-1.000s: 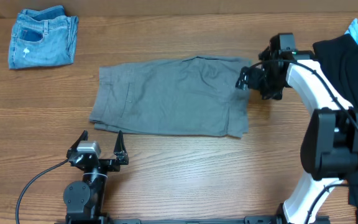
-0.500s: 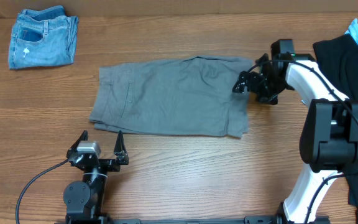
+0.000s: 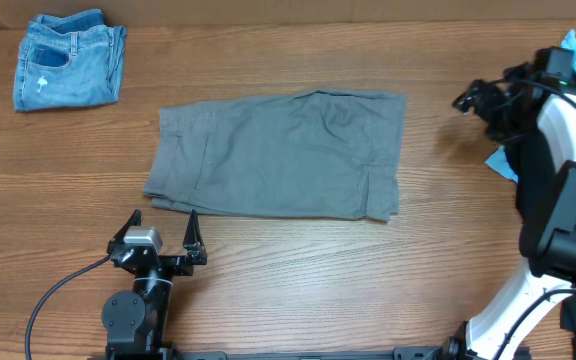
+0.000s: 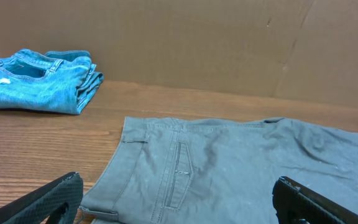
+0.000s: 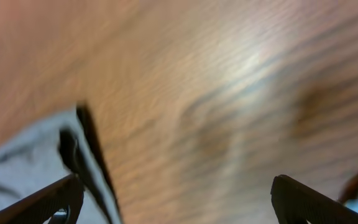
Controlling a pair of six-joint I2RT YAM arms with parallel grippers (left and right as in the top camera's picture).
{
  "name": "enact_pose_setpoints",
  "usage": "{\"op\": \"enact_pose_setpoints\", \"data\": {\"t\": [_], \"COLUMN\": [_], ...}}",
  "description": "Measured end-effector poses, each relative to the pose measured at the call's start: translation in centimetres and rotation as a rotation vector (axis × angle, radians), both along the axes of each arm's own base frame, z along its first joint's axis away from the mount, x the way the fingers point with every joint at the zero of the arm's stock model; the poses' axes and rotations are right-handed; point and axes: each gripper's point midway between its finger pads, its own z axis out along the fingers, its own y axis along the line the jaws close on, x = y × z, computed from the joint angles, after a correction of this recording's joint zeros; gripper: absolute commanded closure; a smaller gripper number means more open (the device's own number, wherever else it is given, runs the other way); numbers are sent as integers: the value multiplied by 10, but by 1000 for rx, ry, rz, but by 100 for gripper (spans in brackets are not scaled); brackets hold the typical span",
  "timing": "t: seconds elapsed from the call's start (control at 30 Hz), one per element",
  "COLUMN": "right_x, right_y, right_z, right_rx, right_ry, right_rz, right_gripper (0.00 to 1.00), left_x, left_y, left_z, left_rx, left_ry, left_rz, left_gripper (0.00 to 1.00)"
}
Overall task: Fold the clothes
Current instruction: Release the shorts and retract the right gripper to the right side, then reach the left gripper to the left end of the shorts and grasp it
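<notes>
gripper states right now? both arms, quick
Left gripper: open, holding nothing, just short of the grey shorts.
Right gripper: open, holding nothing, clear of the shorts.

Your left gripper [image 3: 163,225] sits raised and close in, pointing forward, jaws spread wide; your right gripper [image 3: 471,100] hangs far right, jaws likewise apart.
</notes>
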Motion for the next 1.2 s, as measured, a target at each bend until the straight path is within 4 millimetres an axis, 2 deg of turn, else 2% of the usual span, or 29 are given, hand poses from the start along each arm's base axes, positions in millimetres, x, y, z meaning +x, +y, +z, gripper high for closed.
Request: {"op": "enact_pose_setpoints", "data": {"t": [0.13, 0.2, 0.3, 0.73, 0.83, 1.0, 1.2], "right_x": [19, 22, 19, 19, 19, 19, 19], "right_y": [-34, -49, -62, -62, -62, -62, -62], "right_z": [13, 17, 17, 18, 18, 18, 17], "right_rx": [-43, -57, -61, -61, -61, -61, -61], "right_ry": [-114, -146, -150, -150, -150, -150, -150], "right_rz": [-53, -78, -103, -103, -103, -103, -102], "right_gripper": [0, 0, 0, 0, 0, 0, 0], "left_x": [0, 0, 0, 0, 1, -4, -3], "left_y": [0, 0, 0, 0, -1, -8, -6], "left_z": [0, 0, 0, 2, 17, 64, 85], "left_rx": [0, 0, 0, 0, -9, -20, 11], "left_ry": [0, 0, 0, -8, -71, -260, -252], "left_rz": [0, 0, 0, 0, -5, -47, -36], "left_gripper": [0, 0, 0, 0, 0, 0, 0]}}
